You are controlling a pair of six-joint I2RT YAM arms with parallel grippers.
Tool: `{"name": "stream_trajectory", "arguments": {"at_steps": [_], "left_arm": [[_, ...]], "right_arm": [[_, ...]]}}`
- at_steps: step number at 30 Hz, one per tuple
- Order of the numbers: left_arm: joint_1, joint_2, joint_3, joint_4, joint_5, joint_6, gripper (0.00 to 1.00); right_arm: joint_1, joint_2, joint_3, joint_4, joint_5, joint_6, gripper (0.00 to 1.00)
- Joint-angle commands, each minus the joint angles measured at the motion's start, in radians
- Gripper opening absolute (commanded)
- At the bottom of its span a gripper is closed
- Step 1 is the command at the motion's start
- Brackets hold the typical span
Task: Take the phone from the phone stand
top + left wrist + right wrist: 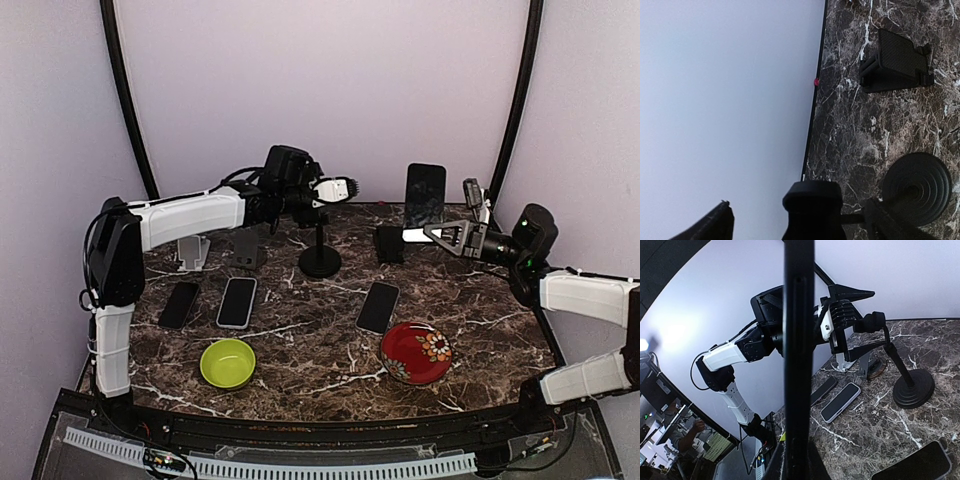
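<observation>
1. The right jaws are closed on the lower end of the phone [425,193], holding it upright and edge-on to the right wrist camera [797,340].
2. The left jaws stand wide apart on either side of the head [812,200] of the round-base stand [320,262]. They straddle it without pinching it, and nothing sits in that head.
3. The phone hangs in the air at the far right of the worktop [300,345], touching neither the round-base stand nor the small black wedge stand [388,243] just left of it and lower.
4. Step in hand, as I judge it: the phone is already free of its stand and the lift-away is nearly done. The left jaws' place suggests the round-base stand is the one meant, though I cannot be sure.
5. The next move calls for the right arm [585,295] to carry the phone to a bare patch and lay it flat. It must steer clear of the dark phone [378,306] and the red flowered dish [416,352] nearby. The left arm [190,215] needs to back off without tipping the stand.
6. Farther left lie a light-cased phone [237,302], another dark phone [180,304] and a green bowl [228,362].
7. No brand, label or writing is legible anywhere, and the held phone's face is too dark to read.
</observation>
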Motion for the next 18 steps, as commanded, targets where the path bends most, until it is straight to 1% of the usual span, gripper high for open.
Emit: {"name": "stream_trajectory", "arguments": {"at_steps": [1,3,7,11,14,16,18], "left_arm": [[-0.001,-0.041,0.016,-0.033,0.063,-0.085,0.99],[-0.004,-0.072,-0.017,-0.039,0.099,-0.117,0.99],[-0.015,-0.149,-0.142,-0.023,0.184,-0.143,0.99],[-0.026,-0.213,-0.236,-0.006,0.217,-0.174,0.99],[-0.040,-0.282,-0.315,0.053,0.197,-0.199,0.99],[-0.043,-0.323,-0.348,0.104,0.162,-0.258,0.99],[-0.045,-0.352,-0.359,0.119,0.107,-0.324,0.99]], "right_arm": [[0.005,-0.029,0.017,0.042,0.012,0.001,0.00],[0.010,-0.040,0.016,0.026,0.018,-0.003,0.00],[0.024,-0.055,0.011,-0.006,0.036,-0.016,0.00],[0.043,-0.067,0.012,-0.056,0.054,-0.039,0.00],[0.073,-0.076,0.014,-0.104,0.074,-0.055,0.00],[0.098,-0.087,0.018,-0.147,0.095,-0.068,0.00],[0.129,-0.094,0.028,-0.192,0.121,-0.076,0.00]]}}
